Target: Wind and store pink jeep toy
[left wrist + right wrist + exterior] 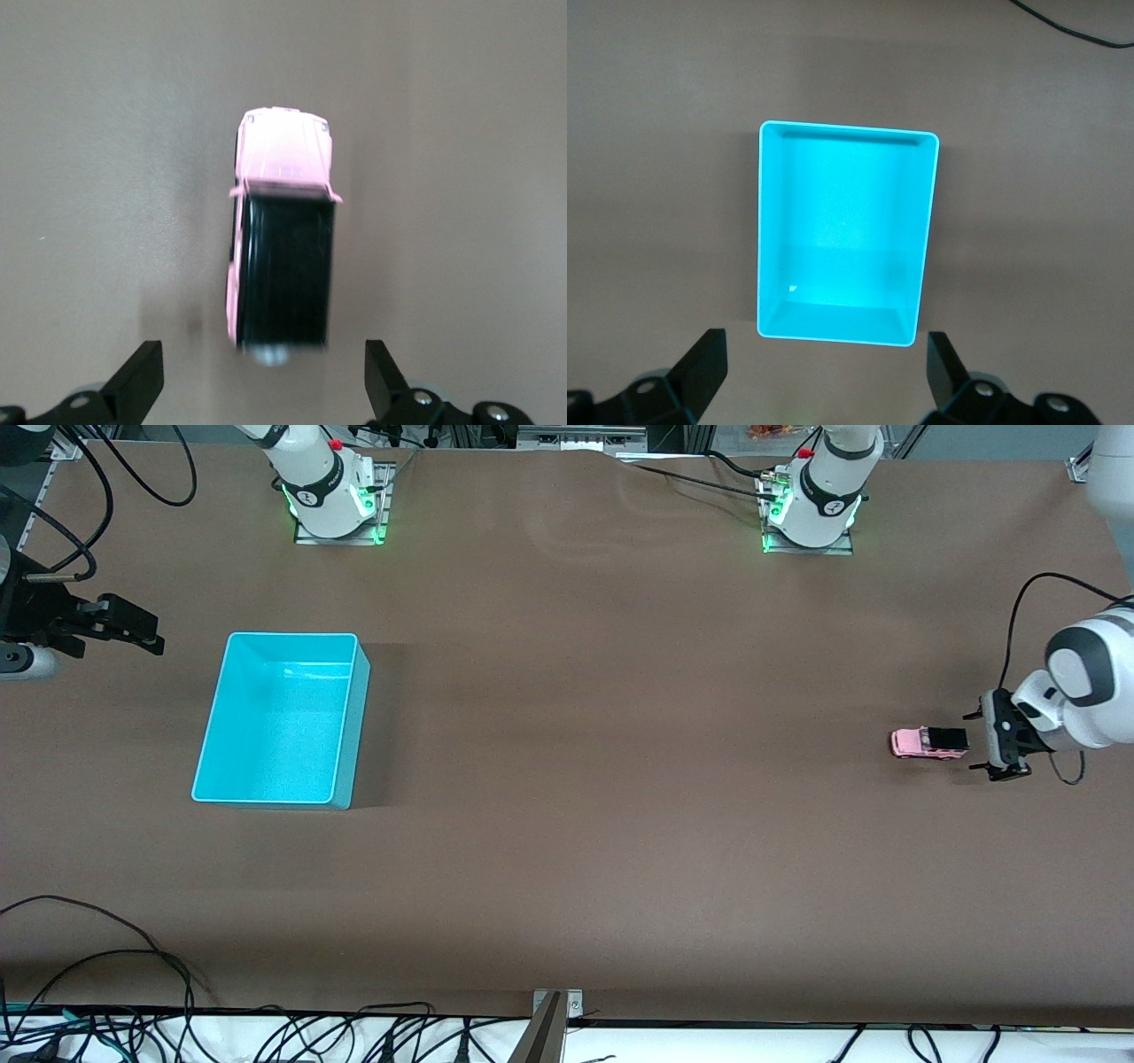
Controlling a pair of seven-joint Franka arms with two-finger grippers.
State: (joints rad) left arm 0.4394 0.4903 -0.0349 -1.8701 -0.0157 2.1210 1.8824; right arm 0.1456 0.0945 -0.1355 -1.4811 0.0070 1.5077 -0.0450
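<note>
The pink jeep toy (pixel 926 742) stands on its wheels on the brown table near the left arm's end, with its black-roofed rear toward my left gripper (pixel 976 740). That gripper hangs low beside the toy, open, and its fingers touch nothing. In the left wrist view the jeep (pixel 282 239) lies just ahead of the left gripper (pixel 264 372), apart from both fingers (pixel 142 376). My right gripper (pixel 152 634) waits open and empty beside the turquoise bin (pixel 292 636), at the right arm's end. The right wrist view shows the empty bin (pixel 849 129) ahead of the right gripper (pixel 826 359).
The two arm bases (pixel 335 491) (pixel 811 505) stand along the table's edge farthest from the front camera. Black cables (pixel 106 965) lie along the nearest edge, beside a metal bracket (pixel 554 1010). Bare brown tabletop (pixel 620 735) stretches between the jeep and the bin.
</note>
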